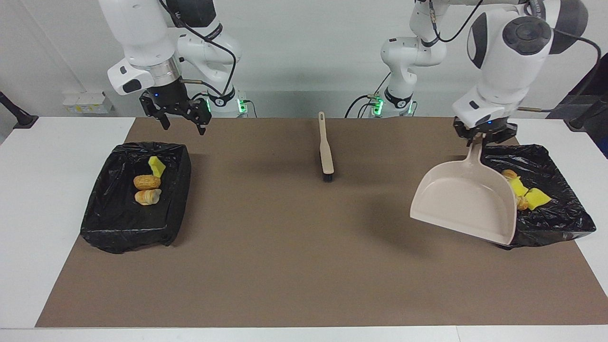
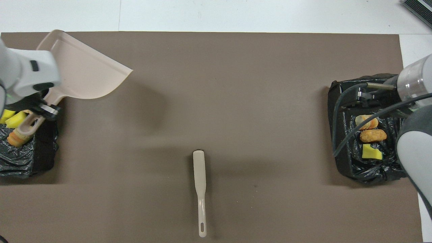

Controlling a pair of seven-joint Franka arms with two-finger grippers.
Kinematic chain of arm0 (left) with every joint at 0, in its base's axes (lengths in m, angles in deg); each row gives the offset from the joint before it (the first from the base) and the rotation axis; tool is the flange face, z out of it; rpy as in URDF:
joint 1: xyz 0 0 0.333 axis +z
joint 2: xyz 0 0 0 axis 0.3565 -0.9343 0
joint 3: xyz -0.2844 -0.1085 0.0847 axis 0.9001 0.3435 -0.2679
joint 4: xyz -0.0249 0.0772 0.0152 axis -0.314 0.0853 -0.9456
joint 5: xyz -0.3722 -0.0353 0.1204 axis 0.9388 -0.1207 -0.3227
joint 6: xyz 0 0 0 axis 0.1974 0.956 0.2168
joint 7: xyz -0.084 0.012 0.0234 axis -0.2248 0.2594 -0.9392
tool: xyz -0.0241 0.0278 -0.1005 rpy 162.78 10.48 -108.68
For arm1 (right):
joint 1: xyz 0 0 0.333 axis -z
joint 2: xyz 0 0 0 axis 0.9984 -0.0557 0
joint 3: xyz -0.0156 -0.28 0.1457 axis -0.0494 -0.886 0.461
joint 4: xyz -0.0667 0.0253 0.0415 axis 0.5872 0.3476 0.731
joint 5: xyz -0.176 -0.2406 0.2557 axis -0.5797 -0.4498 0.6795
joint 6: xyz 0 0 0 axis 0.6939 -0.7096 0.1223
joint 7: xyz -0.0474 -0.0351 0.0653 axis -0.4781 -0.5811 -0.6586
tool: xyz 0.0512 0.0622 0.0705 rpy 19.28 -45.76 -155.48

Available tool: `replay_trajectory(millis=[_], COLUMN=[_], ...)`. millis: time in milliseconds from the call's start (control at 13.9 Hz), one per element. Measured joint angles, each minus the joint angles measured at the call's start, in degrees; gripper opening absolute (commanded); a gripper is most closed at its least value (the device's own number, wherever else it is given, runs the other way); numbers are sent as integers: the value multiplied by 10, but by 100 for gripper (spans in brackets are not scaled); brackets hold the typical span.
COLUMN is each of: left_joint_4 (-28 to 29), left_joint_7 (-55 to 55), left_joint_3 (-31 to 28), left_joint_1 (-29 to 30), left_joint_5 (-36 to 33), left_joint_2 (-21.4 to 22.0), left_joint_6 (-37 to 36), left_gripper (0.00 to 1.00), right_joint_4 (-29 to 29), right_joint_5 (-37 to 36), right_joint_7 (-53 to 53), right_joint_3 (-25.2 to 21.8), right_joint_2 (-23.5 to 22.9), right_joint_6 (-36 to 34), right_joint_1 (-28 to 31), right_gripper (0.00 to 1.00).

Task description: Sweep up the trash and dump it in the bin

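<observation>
dustpan hiding trash, bin cropped

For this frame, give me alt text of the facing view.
The left gripper holds a beige dustpan tilted at a black-lined bin holding trash. The right gripper hangs open above a second lined bin; a brush lies mid-table.

Table: you have a white rectangular tabletop, bare at both ends.
Mat: a flat brown rectangular mat covers your table's middle.
Wall: you face a plain white wall.
Light: even, with soft shadows on your mat.
</observation>
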Motion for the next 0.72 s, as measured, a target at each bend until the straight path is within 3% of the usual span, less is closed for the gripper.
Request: replay_trajectory(millis=[288,721], left_joint_4=[26,33], left_joint_7=[-171,-282], left_joint_3=[2,2], left_joint_1=[-88,-164], left_joint_5=[52,95], left_joint_2=[-25,-120], left_joint_6=[72,215], left_gripper=[0,0], right_joint_4=[7,7], right_joint_5=[0,8], right_joint_7=[0,0], right_joint_3=[-49,-80], right_joint_2=[0,0], right_joint_6=[0,1], right_joint_1=[-52,-81], right_gripper=[100,100])
